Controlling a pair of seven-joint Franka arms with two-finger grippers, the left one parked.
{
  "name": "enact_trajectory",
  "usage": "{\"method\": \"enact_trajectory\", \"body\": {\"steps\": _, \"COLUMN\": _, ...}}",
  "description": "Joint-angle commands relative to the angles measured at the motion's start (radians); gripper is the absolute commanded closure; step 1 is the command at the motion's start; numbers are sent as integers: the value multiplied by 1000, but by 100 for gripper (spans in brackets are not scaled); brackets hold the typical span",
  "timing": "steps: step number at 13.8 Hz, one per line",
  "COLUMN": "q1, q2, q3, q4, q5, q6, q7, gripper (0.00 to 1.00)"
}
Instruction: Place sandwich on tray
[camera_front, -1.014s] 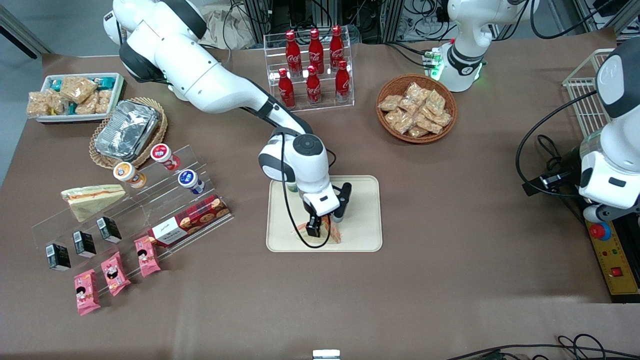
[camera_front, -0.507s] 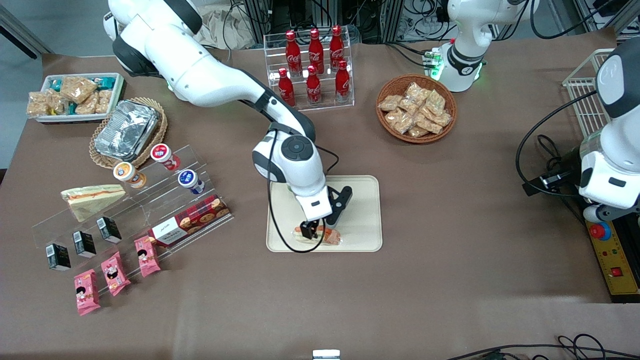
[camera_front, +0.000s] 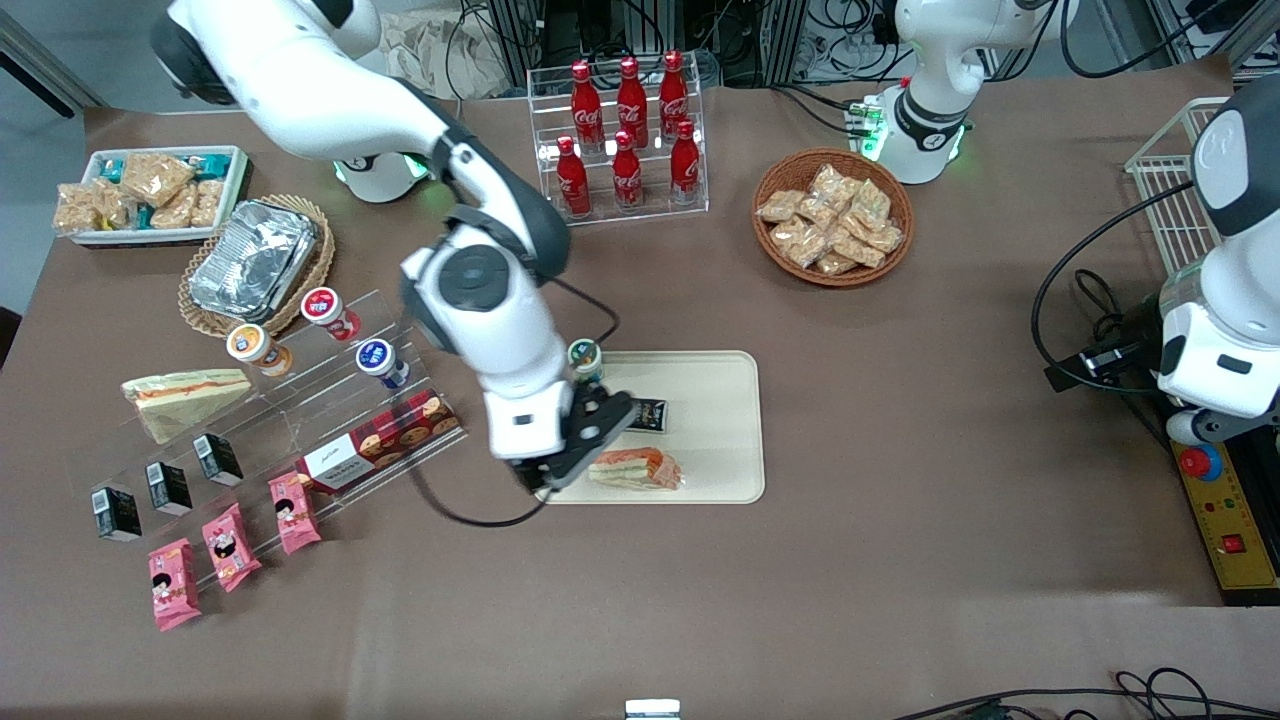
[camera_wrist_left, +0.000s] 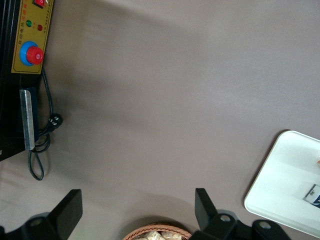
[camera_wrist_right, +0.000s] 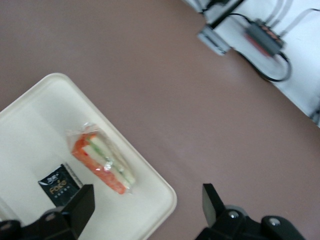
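The gripper (camera_front: 548, 480) hangs above the tray's (camera_front: 720, 400) corner nearest the working arm's end — fingers (camera_wrist_right: 216, 204) spread wide, holding nothing. Just beside it the sandwich (camera_front: 635, 468) lies flat on the tray; a small black packet (camera_front: 650, 413) rests farther back.

Brown table (camera_front: 900, 560) carries tray (camera_front: 720, 470), wicker basket (camera_front: 833, 217), bottle rack (camera_front: 617, 140).

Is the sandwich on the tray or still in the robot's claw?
On the tray. The sandwich lies flat on the tray beside a small black packet; the open gripper holds nothing.
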Motion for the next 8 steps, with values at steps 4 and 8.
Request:
{"method": "enact_trajectory", "body": {"steps": 4, "q1": -231, "q2": -177, "q3": 7, "q4": -24, "q5": 146, "q6": -215, "q7": 15, "gripper": 4}}
{"method": "enact_trajectory", "body": {"steps": 8, "q1": -377, "q2": -272, "q3": 1, "q4": -19, "q5": 183, "q6": -416, "q7": 15, "gripper": 4}}
